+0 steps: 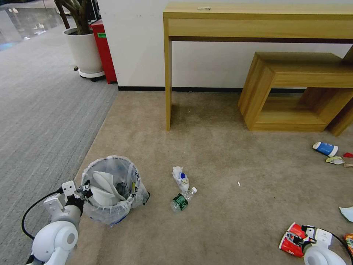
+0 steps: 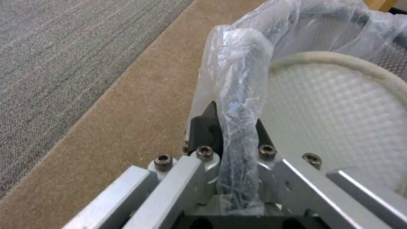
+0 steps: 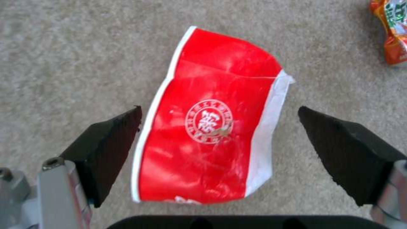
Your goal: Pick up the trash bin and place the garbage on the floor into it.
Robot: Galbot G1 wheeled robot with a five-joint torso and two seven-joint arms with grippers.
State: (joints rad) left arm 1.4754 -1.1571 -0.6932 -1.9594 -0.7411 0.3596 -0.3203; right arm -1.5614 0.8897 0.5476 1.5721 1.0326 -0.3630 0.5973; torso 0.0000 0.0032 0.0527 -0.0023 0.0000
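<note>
L tool [image 2: 237,127] pinches trash bin [image 1: 110,191] rim; R tool [image 3: 218,127] spread over red-white packet [image 3: 212,127].

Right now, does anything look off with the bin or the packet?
The trash bin looks tilted, its rim pinched by the left gripper. The red-white packet lies crushed flat on the carpet between the right gripper's open jaws.

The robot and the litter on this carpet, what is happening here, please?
The robot is tidying the floor. Its left gripper is shut on the rim of the trash bin, which already holds a white slipper. Its right gripper hangs open over a flattened red-white packet on the carpet, one finger on each side, not touching it. A clear bottle and a blue-white cup lie on the floor.
</note>
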